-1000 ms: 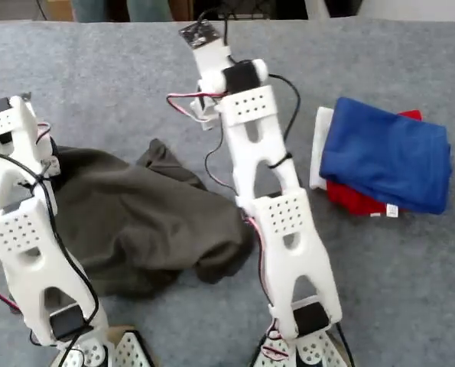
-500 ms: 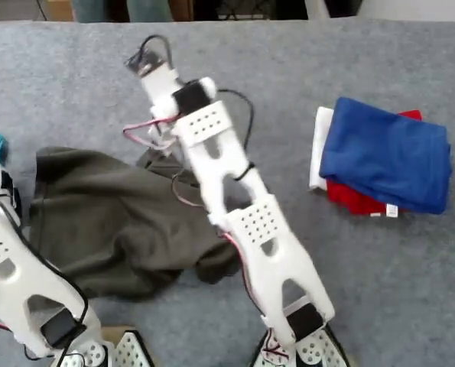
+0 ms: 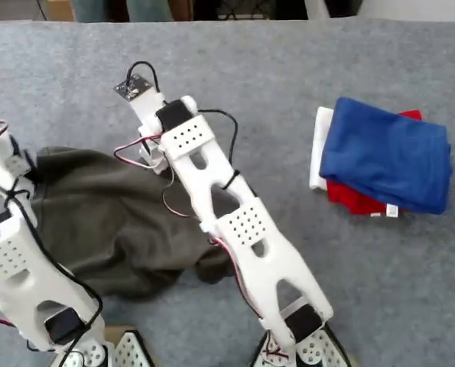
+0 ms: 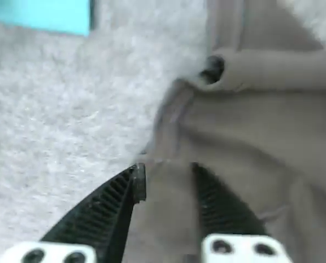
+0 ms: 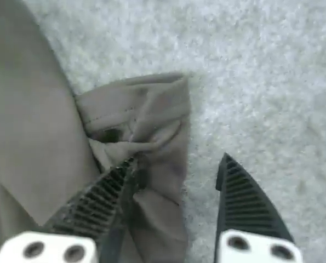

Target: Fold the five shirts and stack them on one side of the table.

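A crumpled dark olive shirt [image 3: 120, 222] lies on the left half of the grey table. My left gripper [image 4: 165, 183] is open low over the shirt's [image 4: 250, 126] edge, with cloth lying between its fingers. My right gripper [image 5: 176, 170] is open above a bunched sleeve [image 5: 146, 120] at the shirt's far side, one finger over the cloth, the other over bare table. The right arm [image 3: 212, 199] stretches from the near edge across the shirt. The left arm [image 3: 13, 252] stands at the table's left edge. Folded blue shirt [image 3: 384, 153] tops a red [image 3: 353, 200] and a white one [image 3: 319, 145] at right.
The grey felt table [image 3: 326, 69] has free room at the back and between the olive shirt and the stack. A teal object [image 4: 39, 11] lies beyond the shirt's edge in the left wrist view. Both arm bases sit at the near edge.
The right arm swung left from the table's middle to the shirt's far sleeve. The left arm drew out toward the left edge, then came back to the shirt's left corner.
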You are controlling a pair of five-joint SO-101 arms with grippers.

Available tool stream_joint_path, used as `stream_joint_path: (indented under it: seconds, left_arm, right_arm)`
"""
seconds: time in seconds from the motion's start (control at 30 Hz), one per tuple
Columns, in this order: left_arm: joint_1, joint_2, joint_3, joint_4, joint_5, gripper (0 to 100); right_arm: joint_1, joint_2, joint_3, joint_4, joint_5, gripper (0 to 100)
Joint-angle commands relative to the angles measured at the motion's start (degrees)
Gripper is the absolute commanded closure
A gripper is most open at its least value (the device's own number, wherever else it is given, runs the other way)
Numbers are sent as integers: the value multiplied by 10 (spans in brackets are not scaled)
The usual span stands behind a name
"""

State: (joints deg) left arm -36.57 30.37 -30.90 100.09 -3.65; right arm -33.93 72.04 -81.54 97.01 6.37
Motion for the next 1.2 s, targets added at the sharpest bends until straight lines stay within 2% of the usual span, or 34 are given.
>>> stream_joint_path:
  seconds: [0.0,0.1,0.17,0.23,0.37,0.43,0.63,0.9,1.17]
  left_arm:
    - [29,32,-61,-15,61,786]
    - [41,98,-101,-26,83,791]
    - [50,144,-130,-23,88,791]
    - [53,187,-150,-22,89,811]
    - [52,248,-175,-19,84,983]
    - [46,257,-183,3,84,955]
    - [11,251,-167,7,54,971]
    - [-83,137,7,7,-57,971]
    - [-116,-54,212,7,-151,971]
  right_arm:
    - [-10,5,-23,-3,-5,862]
    - [-8,15,-27,-2,-5,988]
    - [-7,15,-29,7,-5,965]
    - [-6,7,-29,15,-5,982]
    - [11,-15,-29,26,-3,985]
    - [25,-29,-28,31,-2,985]
    - [62,-68,-25,39,-1,985]
    - [79,-127,-23,40,-1,985]
    - [83,-205,-22,42,-5,985]
